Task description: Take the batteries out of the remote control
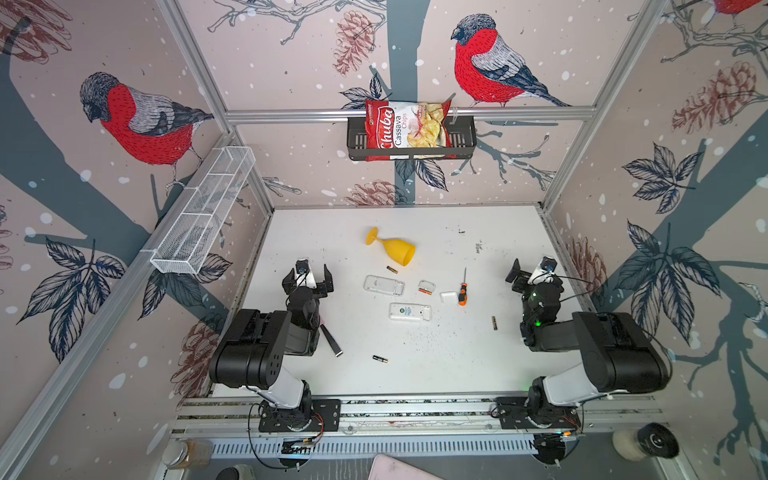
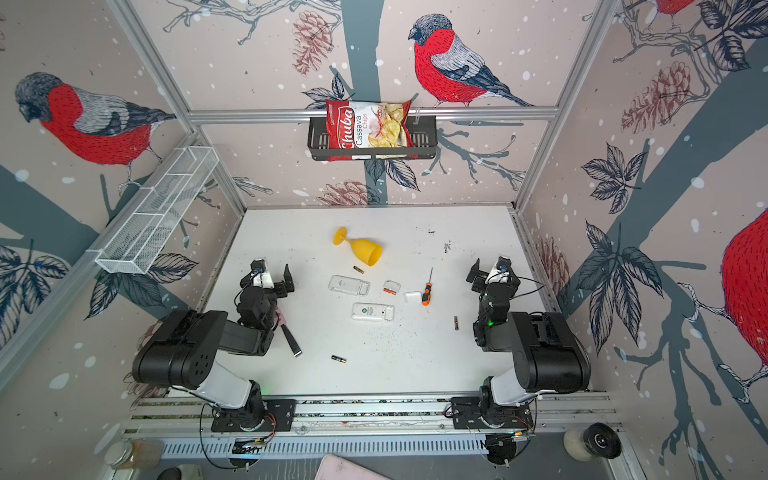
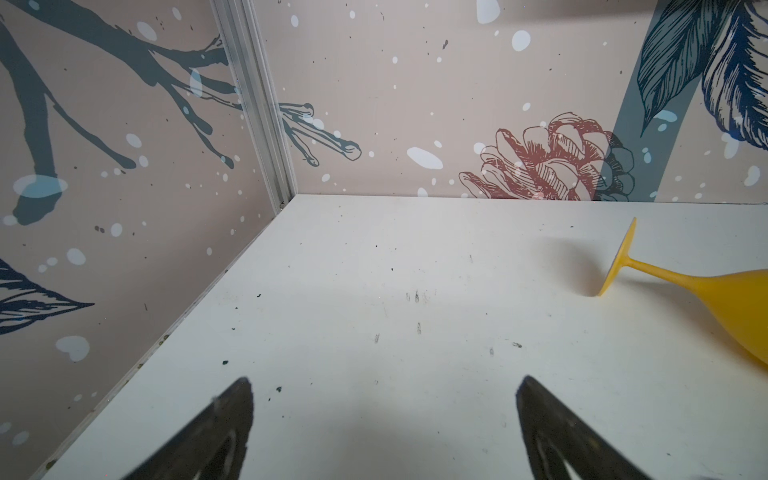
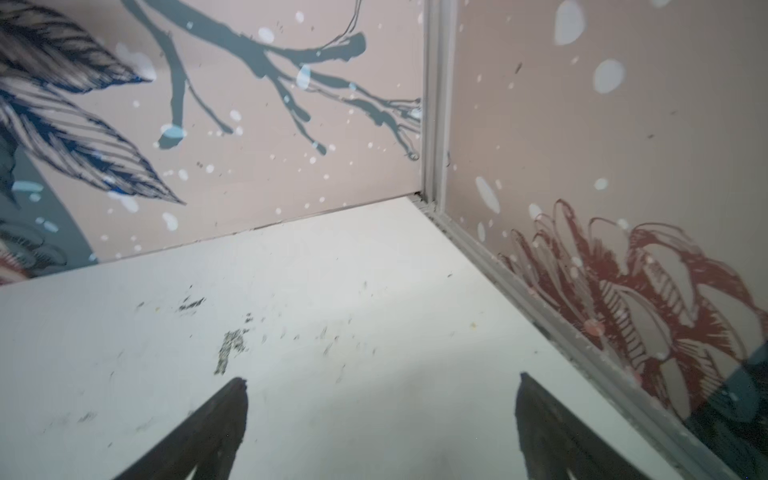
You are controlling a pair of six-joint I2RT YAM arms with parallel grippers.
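Left tool (image 3: pixel 384 380) and right tool (image 4: pixel 382 378), jaws wide apart; chips bag (image 1: pixel 407 126) inside black wall basket (image 1: pixel 463 139).

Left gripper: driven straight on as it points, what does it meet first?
Looks free: the open left gripper faces bare table, then the back wall. The goblet lies off to the side. Tilt unclear; table may come first.

Scuffed white table (image 1: pixel 457 365) with a toppled yellow goblet (image 1: pixel 392 248), two remotes (image 1: pixel 409 312), an orange-handled screwdriver (image 1: pixel 462 291) and three loose batteries (image 1: pixel 380 359)
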